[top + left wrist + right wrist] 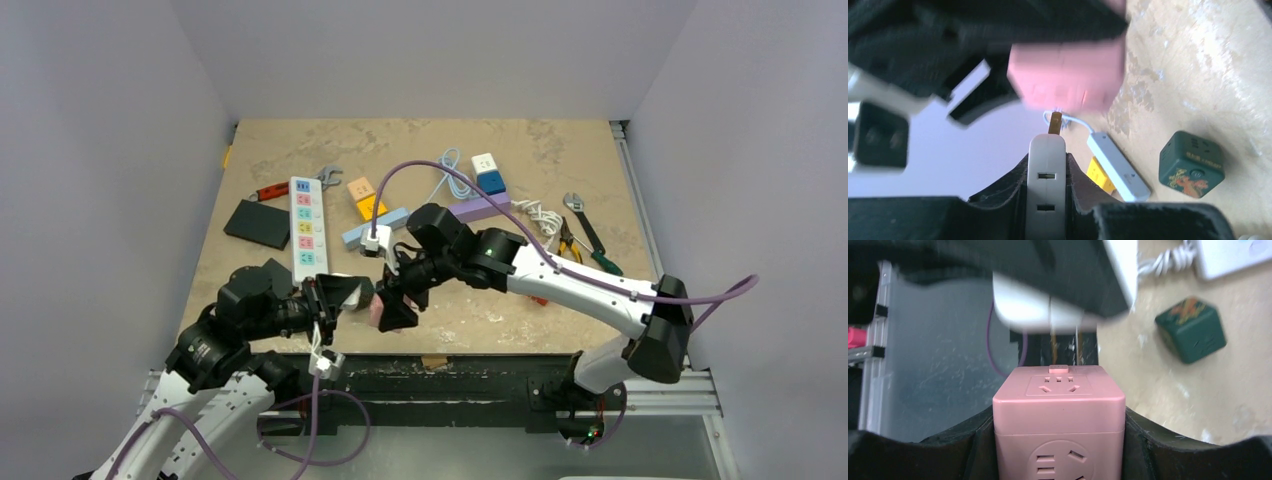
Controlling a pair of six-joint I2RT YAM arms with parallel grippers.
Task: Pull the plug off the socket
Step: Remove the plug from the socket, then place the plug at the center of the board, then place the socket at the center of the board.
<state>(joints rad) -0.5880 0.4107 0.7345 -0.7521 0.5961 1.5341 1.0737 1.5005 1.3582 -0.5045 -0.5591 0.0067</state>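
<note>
A white plug stands upright between the black fingers of my left gripper, which is shut on it. Its brass prongs are bared at the tip and point at the pink cube socket just beyond. My right gripper is shut on that pink socket, with the white plug blurred past its far face and two prongs spanning the gap. Whether the prong tips still sit in the socket I cannot tell. Seen from above, both grippers meet over the table's near edge, around the socket.
A dark green cube socket lies on the table nearby. Further back are a white power strip, a black block, a light-blue strip, a yellow socket, a purple strip, pliers and wrenches.
</note>
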